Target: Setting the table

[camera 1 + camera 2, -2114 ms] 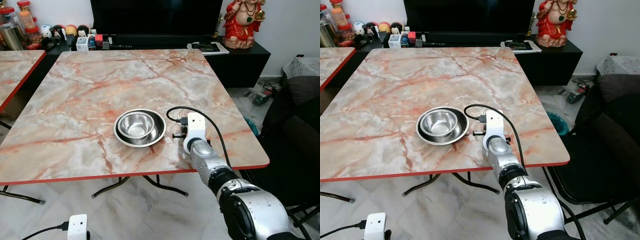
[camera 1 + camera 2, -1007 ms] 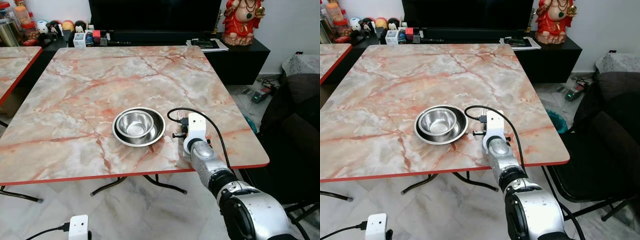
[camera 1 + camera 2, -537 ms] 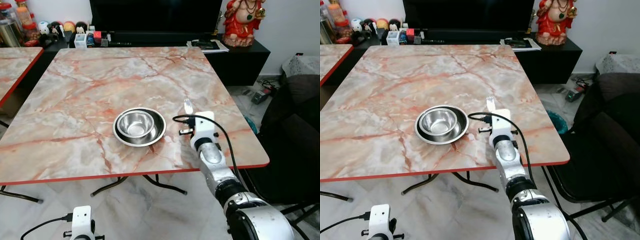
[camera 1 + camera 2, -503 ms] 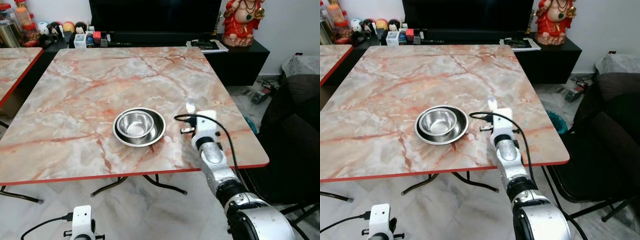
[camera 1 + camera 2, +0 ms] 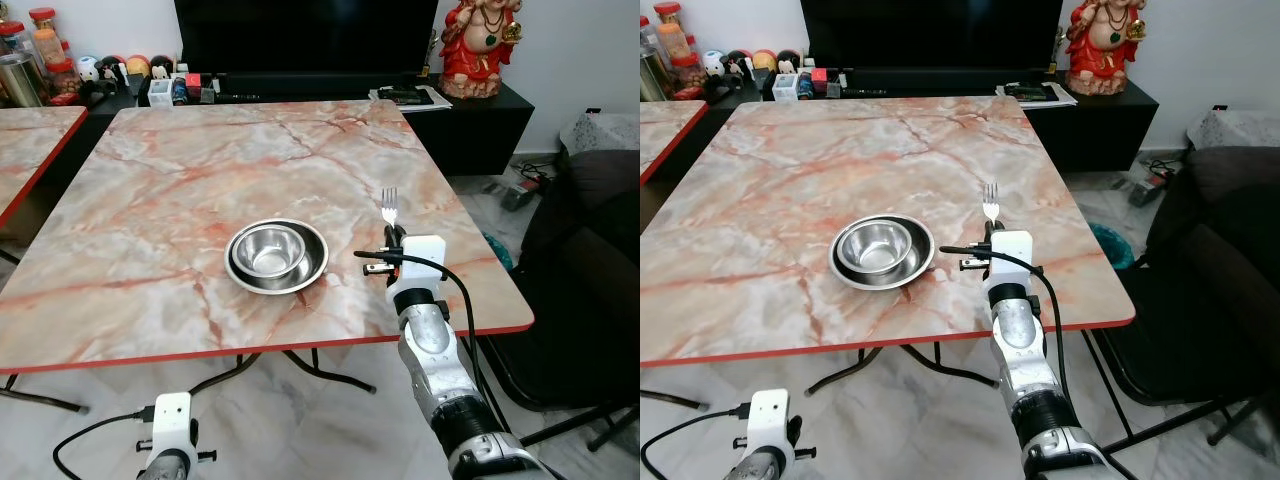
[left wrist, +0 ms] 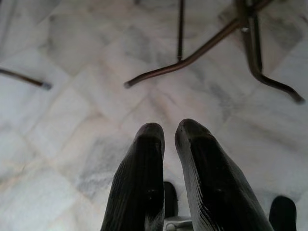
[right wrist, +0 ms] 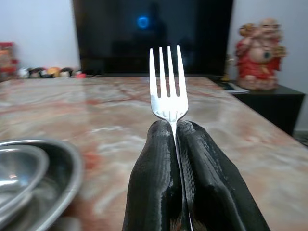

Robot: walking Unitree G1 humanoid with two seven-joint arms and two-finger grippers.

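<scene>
Right gripper (image 5: 991, 232) now lifted at bowl's 3 o'clock; fingers clamp fork (image 7: 168, 84), tines forward; laying spot next. Left gripper (image 6: 168, 139) idle, fingers nearly together

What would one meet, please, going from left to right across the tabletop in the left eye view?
Bowl → fork, held about level in the right gripper.
</scene>
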